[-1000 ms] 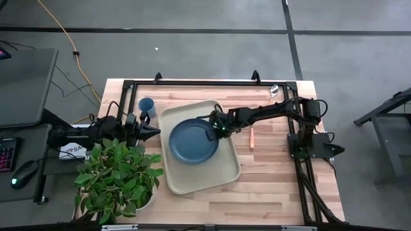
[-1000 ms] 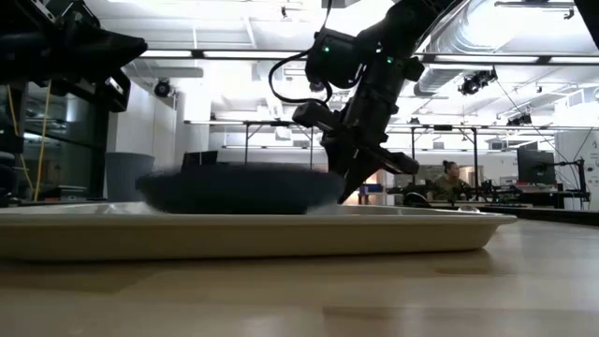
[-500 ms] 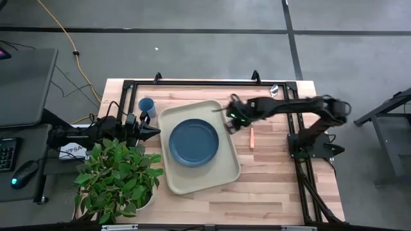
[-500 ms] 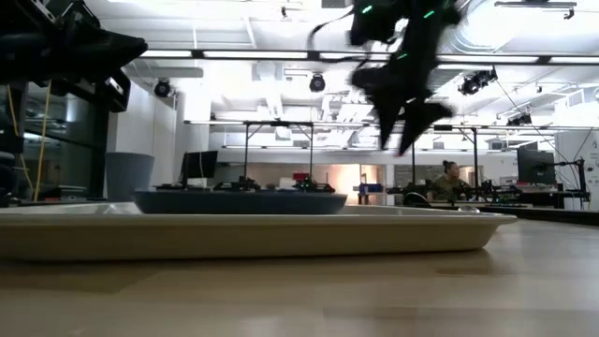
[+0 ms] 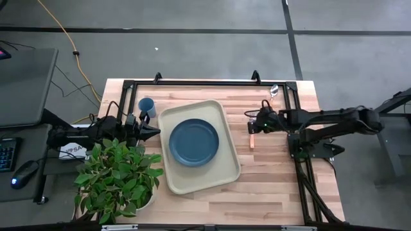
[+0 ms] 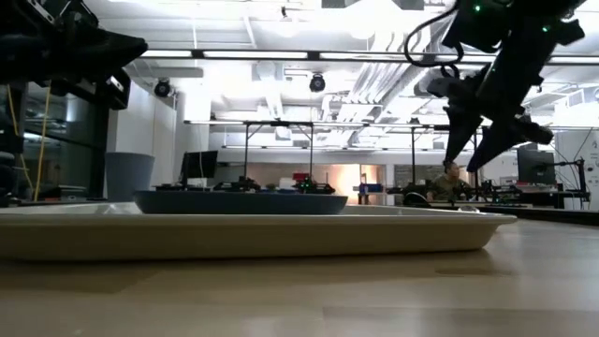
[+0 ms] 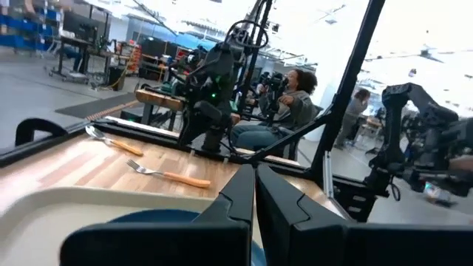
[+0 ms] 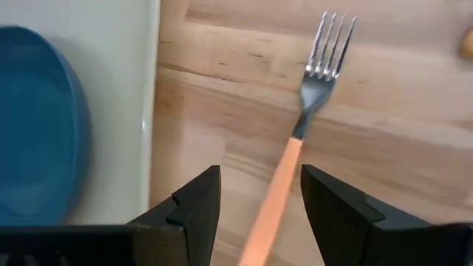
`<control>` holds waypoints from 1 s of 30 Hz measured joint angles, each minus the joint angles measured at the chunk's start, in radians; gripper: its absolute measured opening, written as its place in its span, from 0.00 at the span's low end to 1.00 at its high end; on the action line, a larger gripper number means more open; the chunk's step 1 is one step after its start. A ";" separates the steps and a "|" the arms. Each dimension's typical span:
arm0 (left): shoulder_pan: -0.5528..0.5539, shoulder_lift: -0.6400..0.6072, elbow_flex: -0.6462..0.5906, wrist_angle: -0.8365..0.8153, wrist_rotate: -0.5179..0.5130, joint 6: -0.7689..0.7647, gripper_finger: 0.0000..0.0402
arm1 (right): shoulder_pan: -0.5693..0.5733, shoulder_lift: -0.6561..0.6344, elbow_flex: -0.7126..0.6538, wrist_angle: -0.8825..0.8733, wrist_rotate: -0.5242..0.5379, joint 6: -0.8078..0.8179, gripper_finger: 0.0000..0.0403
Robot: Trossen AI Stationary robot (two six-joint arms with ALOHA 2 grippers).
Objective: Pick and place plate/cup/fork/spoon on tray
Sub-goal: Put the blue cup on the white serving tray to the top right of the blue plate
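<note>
The dark blue plate lies flat in the beige tray at the table's middle. The light-blue cup stands on the table beyond the tray's far left corner. The fork lies on the wood right of the tray, and the spoon lies near the far right corner. My right gripper hangs open above the fork; in the right wrist view its fingers stand on either side of the fork's orange handle, clear of it. My left gripper is shut and waits at the tray's left edge.
A potted plant fills the near left corner beside the left arm. A black frame rail runs along the far edge and down the right side. Bare wood lies between the tray and the right rail. A person sits in the room beyond.
My right gripper has left the plate's right rim, risen and gone toward the table's right edge, and now hangs over the fork. The plate has settled flat in the tray and lies still.
</note>
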 joint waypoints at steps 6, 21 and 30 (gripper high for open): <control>0.000 0.000 0.000 0.080 -0.016 -0.046 0.00 | -0.002 0.002 0.004 0.028 0.048 0.006 0.44; 0.022 0.169 0.183 0.009 -0.405 -0.294 0.06 | -0.057 0.002 0.005 0.214 0.089 0.060 0.44; 0.200 0.644 0.677 -0.748 -0.372 -0.241 0.39 | -0.057 0.003 0.005 0.214 0.092 0.053 0.44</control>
